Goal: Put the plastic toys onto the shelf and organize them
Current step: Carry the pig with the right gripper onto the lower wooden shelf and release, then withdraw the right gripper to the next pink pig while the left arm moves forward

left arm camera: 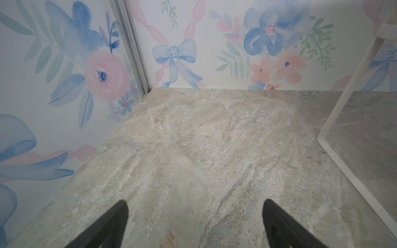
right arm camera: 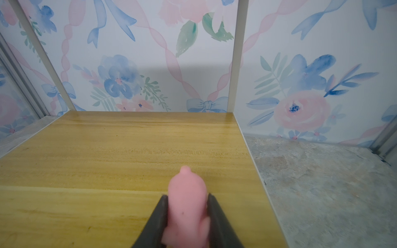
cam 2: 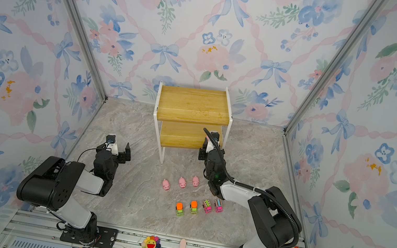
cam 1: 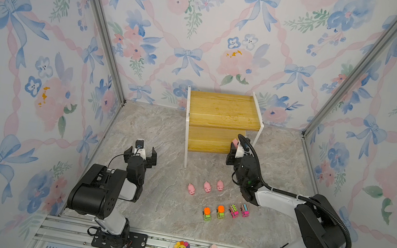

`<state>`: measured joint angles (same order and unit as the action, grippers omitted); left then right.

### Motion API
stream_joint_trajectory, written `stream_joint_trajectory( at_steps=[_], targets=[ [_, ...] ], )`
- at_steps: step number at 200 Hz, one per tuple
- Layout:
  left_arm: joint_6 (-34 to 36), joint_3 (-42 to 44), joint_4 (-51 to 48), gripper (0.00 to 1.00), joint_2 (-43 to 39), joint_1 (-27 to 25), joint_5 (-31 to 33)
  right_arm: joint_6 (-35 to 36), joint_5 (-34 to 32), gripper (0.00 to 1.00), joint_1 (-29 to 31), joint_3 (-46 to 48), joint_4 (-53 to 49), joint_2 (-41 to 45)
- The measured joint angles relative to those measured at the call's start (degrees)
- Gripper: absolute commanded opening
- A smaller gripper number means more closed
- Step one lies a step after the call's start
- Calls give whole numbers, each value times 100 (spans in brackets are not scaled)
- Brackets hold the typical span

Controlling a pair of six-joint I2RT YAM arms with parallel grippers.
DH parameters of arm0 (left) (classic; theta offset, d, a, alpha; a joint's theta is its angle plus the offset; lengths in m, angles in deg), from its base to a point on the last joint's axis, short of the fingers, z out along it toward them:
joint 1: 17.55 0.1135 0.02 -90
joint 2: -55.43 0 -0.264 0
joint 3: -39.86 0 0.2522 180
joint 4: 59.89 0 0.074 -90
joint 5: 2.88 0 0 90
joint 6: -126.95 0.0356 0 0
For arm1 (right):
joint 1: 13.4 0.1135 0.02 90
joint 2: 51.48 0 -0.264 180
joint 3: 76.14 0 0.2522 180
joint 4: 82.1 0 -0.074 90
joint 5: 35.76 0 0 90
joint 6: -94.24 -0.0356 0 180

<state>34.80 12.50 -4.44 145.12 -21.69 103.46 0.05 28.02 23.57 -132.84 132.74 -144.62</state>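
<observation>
Pink pig [right arm camera: 185, 184] clenched in the right tool [right arm camera: 186, 195], over the shelf [right arm camera: 107, 150] lower board near its right front corner; left tool [left arm camera: 195, 201] released, empty, above the desk [left arm camera: 193, 139]; three pigs [cam 1: 206, 186] and four trucks [cam 1: 226, 212] in rows mid-desk.

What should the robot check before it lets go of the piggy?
1. Pig sits between the right gripper's fingers: ok.
2. Pig is over the lower board, inside its edge: ok.
3. Pig's feet touch the board: cannot tell.
4. Board has free room beside the pig: ok.
5. Left gripper is open and far from the board: ok.
6. All toys are put away: not ok. Three pigs and four trucks are on the table.
</observation>
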Motion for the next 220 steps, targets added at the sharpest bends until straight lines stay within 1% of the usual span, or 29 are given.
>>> stream_joint_trajectory(
  at_steps=[17,29,47,64,83,105,126,156,196,220],
  targets=[
    [0,0,0,98,0,0,0,0,-2,34,0,0,2,0],
    [-2,0,0,98,0,-2,0,9,-2,36,0,0,4,0],
    [-2,0,0,98,0,0,0,42,-4,37,0,0,2,0],
    [-2,0,0,98,0,0,-2,55,-15,43,0,0,-11,0],
    [-2,0,0,98,0,0,0,85,-17,44,0,0,-74,0],
    [0,0,0,98,0,0,0,116,-22,51,0,0,-129,0],
    [-2,0,2,98,0,0,0,162,-20,53,0,2,-146,13],
    [-2,0,0,98,0,0,0,195,-22,56,0,33,-170,94],
    [-2,0,0,98,0,0,0,240,-22,63,0,103,-271,181],
    [-2,0,0,98,0,-2,0,299,-17,68,2,140,-485,404]
  ],
)
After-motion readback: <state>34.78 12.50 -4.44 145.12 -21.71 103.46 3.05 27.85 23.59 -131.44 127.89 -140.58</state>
